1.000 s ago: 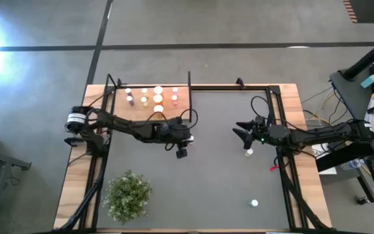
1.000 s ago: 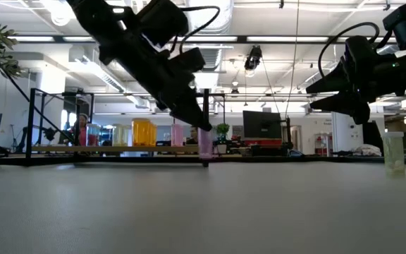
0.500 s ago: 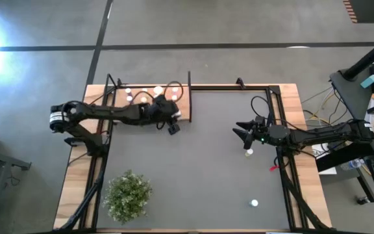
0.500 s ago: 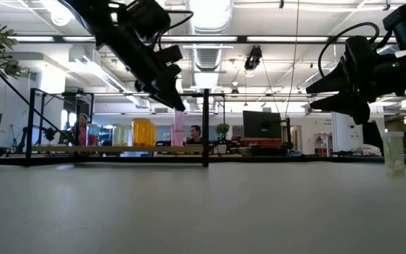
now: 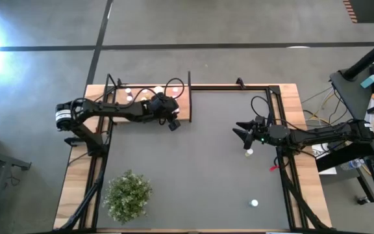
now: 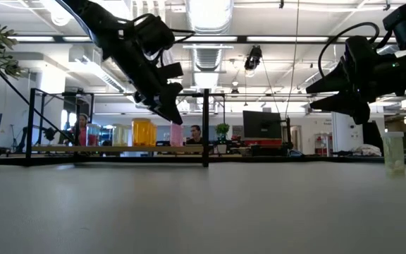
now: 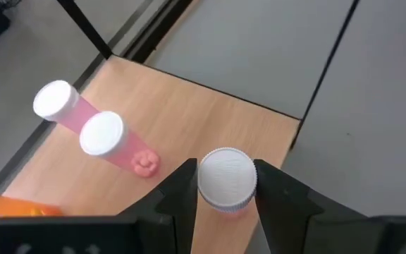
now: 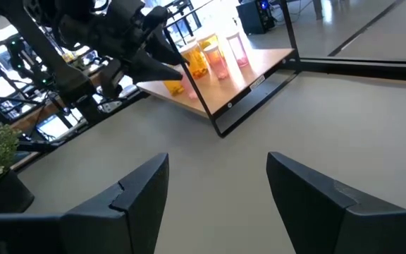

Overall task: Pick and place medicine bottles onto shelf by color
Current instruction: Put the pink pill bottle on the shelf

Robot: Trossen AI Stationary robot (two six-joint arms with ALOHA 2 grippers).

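— So, left gripper?
— Closed on a small pink medicine bottle with a ribbed white cap, one dark finger pressed against each side of the cap. Hanging over the flat light-wood shelf with thin black upright rods, near its corner by the dark grey tabletop. Seen level across the table, holding the pink bottle just under the fingertips, its base on the board.
— Anything past those fingers?
— Two more pink white-capped bottles standing on the wood, side by side, just beyond the held one. An orange bottle at the finger's outer side, partly cut off.
— And the right gripper?
— Spread wide, gripping nothing, raised above the tabletop well apart from the shelf. A pale white-capped bottle standing on the tabletop just beside and below those fingers. Another white-capped bottle farther off, near the table's front edge.
— Anything else?
— A green bushy plant at the front left of the table.
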